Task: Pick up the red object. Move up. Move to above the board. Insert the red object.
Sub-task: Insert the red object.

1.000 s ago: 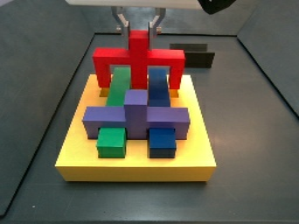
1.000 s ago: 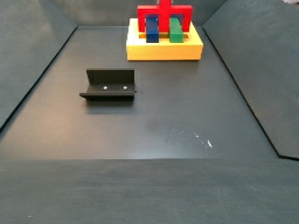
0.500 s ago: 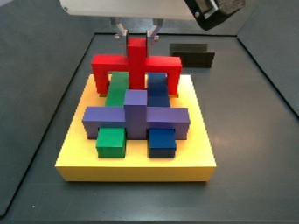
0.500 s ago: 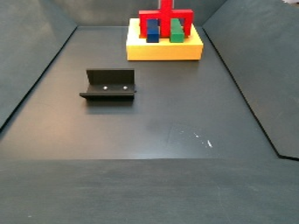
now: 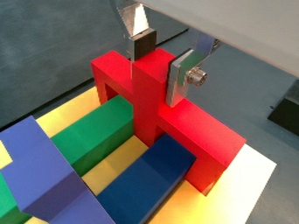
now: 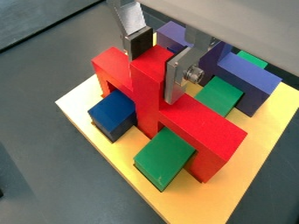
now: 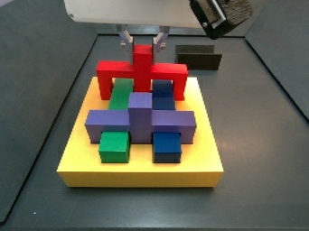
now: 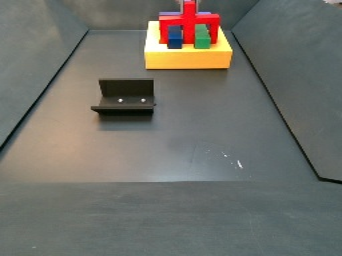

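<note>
While the claw [image 5: 162, 63] stands clenched on the upright post of the red object [image 5: 163, 114], that piece sits straight below it over the far end of the board [image 7: 85, 162], its bar lying crosswise above the green block [image 5: 87, 136] and blue block [image 5: 146, 179].

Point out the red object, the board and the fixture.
red object [image 7: 143, 67]: a side view, on its crossbar.
board [image 7: 139, 173]: a side view, on its yellow front wall.
fixture [image 8: 127, 95]: a side view, on its upright plate.
</note>
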Motion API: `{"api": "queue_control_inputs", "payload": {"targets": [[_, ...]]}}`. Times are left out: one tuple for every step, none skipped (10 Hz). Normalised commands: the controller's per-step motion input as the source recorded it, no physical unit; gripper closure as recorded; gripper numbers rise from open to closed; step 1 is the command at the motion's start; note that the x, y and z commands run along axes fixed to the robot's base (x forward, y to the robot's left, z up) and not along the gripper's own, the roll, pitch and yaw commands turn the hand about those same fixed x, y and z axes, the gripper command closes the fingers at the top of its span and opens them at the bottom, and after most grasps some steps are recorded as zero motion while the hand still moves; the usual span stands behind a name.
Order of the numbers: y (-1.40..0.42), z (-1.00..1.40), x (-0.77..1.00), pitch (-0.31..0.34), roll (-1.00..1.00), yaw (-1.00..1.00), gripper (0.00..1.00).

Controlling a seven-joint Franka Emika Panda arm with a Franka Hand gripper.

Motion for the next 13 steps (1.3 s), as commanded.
{"api": "queue_control_inputs", "payload": {"targets": [[0.00, -0.11, 0.22, 0.000, 0.11, 0.00, 1.00], [0.00, -0.08, 0.27, 0.000, 0.11, 0.00, 1.00], [0.00, -0.11, 0.15, 0.000, 0.10, -0.10, 1.00], [0.00, -0.29, 0.00, -0.031, 0.05, -0.09, 1.00], [0.00, -0.39, -0.09, -0.089, 0.01, 0.00, 1.00], [0.02, -0.45, -0.14, -0.137, 0.00, 0.00, 1.00], [0.00, -0.56, -0.18, -0.194, 0.00, 0.00, 1.00], [0.00, -0.64, -0.20, -0.230, 0.00, 0.00, 1.00], [0.00, -0.51, -0.12, -0.183, -0.02, 0.00, 1.00], [0.00, -0.38, -0.07, -0.156, -0.07, 0.00, 1.00], [0.00, -0.31, -0.10, -0.150, -0.08, 0.00, 1.00], [0.01, -0.26, -0.13, -0.146, -0.07, 0.00, 1.00], [0.00, 0.00, 0.00, 0.000, 0.00, 0.00, 1.00]]}}
